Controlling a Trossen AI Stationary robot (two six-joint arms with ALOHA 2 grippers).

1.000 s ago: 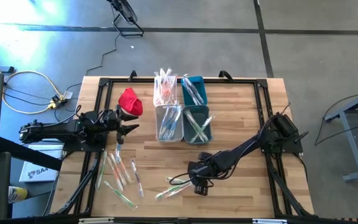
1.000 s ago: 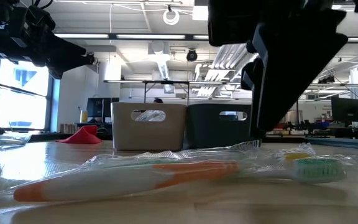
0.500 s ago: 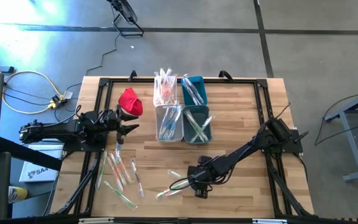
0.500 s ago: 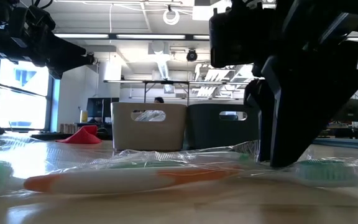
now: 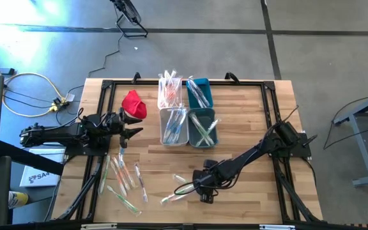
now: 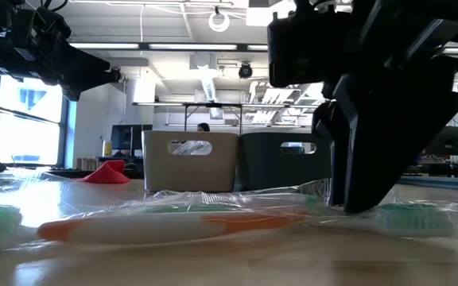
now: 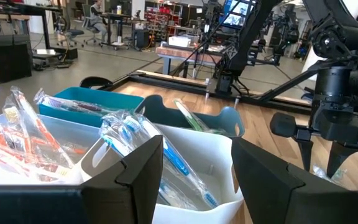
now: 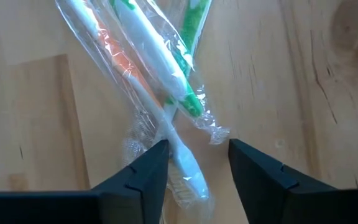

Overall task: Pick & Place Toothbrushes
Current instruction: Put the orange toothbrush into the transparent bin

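Right claw (image 8: 193,163) parted, gripping nothing, straddling an overlapped bundle of wrapped toothbrushes (image 8: 143,68) on the table (image 8: 303,93); risks pinching several wrappers together.

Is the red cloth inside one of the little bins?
No, the red cloth lies on the bare wooden table, off to the side of the bins and not touching them.

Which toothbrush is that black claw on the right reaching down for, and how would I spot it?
Find the four small bins mid-table, then look toward the near edge where the right gripper hangs low over a few wrapped toothbrushes. Between its open fingers lies the orange-and-white toothbrush, its white bristle head nearest the gripper. A green-and-white toothbrush lies crossed under it.
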